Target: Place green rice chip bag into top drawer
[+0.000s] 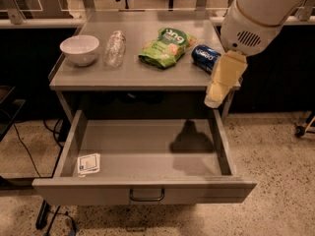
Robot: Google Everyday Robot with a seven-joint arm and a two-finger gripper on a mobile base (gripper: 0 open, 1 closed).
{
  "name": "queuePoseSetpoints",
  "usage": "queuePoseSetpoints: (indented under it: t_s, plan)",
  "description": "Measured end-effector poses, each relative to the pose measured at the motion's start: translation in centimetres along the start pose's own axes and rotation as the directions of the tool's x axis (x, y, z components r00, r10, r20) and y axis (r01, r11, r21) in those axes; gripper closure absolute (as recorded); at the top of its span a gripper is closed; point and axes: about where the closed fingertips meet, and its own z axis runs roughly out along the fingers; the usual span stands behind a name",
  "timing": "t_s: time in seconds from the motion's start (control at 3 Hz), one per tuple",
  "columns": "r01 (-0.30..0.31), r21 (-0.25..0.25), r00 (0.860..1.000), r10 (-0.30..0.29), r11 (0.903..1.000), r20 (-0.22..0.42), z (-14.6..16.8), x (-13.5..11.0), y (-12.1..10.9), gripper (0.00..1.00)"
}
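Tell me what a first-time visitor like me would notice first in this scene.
The big white robot arm at upper right, its pale gripper hanging at the table's right front corner near the blue soda can. Then the bright green rice chip bag on the table, left of that can. Below, the top drawer stands wide open, a small white card in its front left corner.

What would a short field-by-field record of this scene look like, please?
green rice chip bag: on the table, between clear bottle and blue soda can
top drawer: open, white card at its front left
white bowl: table's left end
gripper: by the table's front right corner, over the top drawer, apart from the bag
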Motion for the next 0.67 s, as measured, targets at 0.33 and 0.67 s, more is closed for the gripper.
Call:
queuePoseSetpoints:
  t_s: [0.33,0.67]
  plan:
    - [-0.023,0.01,0.999,0.023,0.9997,0.037,1.8,-3.0,-1.5,0.0]
    - [-0.045,0.003,0.998,0.045,0.999,0.038,4.5,-6.5,-5.2,0.0]
